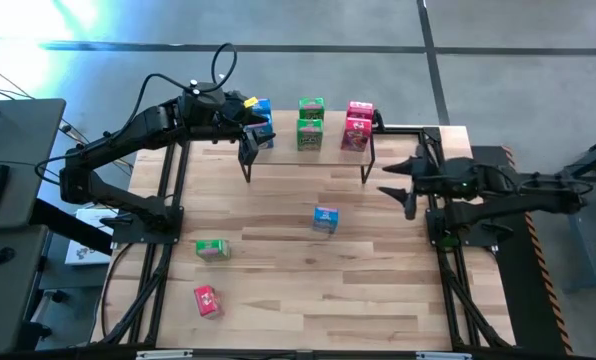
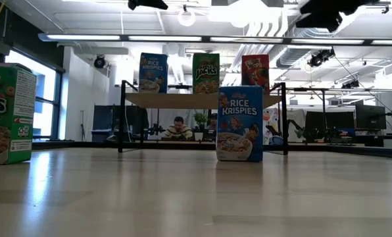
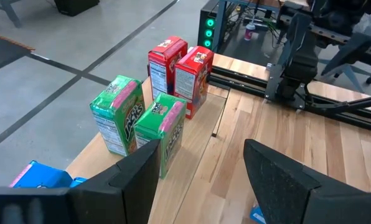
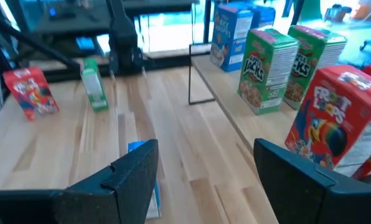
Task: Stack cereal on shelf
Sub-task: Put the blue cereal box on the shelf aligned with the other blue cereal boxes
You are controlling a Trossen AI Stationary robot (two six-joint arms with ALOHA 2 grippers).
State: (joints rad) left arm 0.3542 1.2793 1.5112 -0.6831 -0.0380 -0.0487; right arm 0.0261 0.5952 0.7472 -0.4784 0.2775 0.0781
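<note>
The shelf [image 1: 330,150] stands at the table's far edge on thin black legs. On it stand two blue [image 1: 261,120], two green [image 1: 310,122] and two red cereal boxes [image 1: 357,124], upright in pairs. On the tabletop, a blue box [image 1: 325,218] stands mid-table. A green box [image 1: 212,249] and a red box [image 1: 207,300] are toward the near left. My left gripper [image 1: 248,142] hangs open over the shelf's left end, beside the blue boxes [image 3: 39,177]. My right gripper [image 1: 403,190] is open and empty, right of the shelf's right legs.
Free tabletop lies between the shelf and the loose boxes, and across the near right. Black frame rails [image 1: 448,270] run along both side edges. In the low view the blue box [image 2: 239,124] stands in front of the shelf top [image 2: 183,100].
</note>
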